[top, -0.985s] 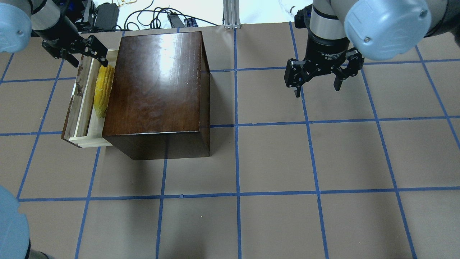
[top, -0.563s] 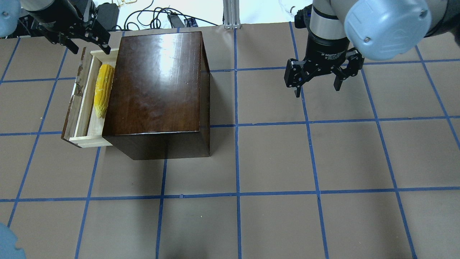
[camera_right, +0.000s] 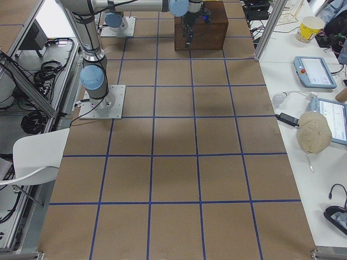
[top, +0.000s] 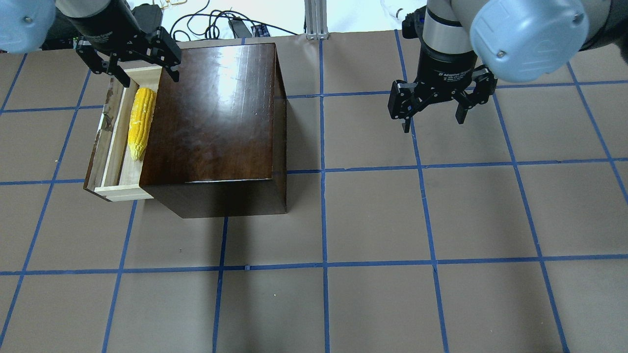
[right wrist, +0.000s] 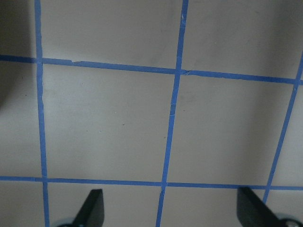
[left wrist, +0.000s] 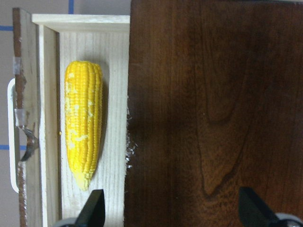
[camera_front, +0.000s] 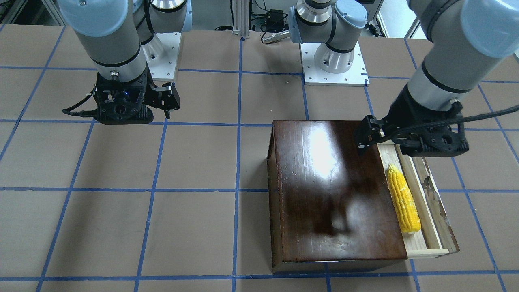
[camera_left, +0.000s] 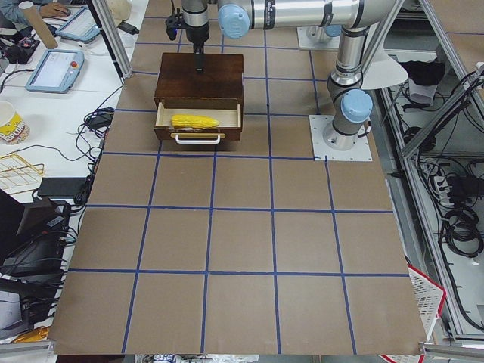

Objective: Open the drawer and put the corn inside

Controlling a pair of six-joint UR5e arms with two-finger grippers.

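Observation:
The drawer (top: pixel 121 177) of pale wood stands pulled out of the left side of the glossy dark-brown box (top: pixel 216 113). The yellow corn (top: pixel 140 122) lies flat inside it, alongside the box wall, tapered tip toward me. My left gripper (top: pixel 145 74) is open and empty, held above the drawer's far end and the box's far left corner. In the left wrist view the corn (left wrist: pixel 84 127) lies in the drawer (left wrist: pixel 113 184) below the open left gripper (left wrist: pixel 171 210). My right gripper (top: pixel 432 122) is open and empty over bare table to the right.
The table is brown paper with a blue tape grid (top: pixel 324 215). Cables and power bricks (top: pixel 147 19) lie past the far edge, with an aluminium post (top: pixel 316 19) at the far middle. The drawer's front panel carries a white handle (camera_left: pixel 198 138).
The left gripper has risen from the corn's far end and shifted right toward the box's far corner. The corn lies still, as earlier. The right arm has not moved.

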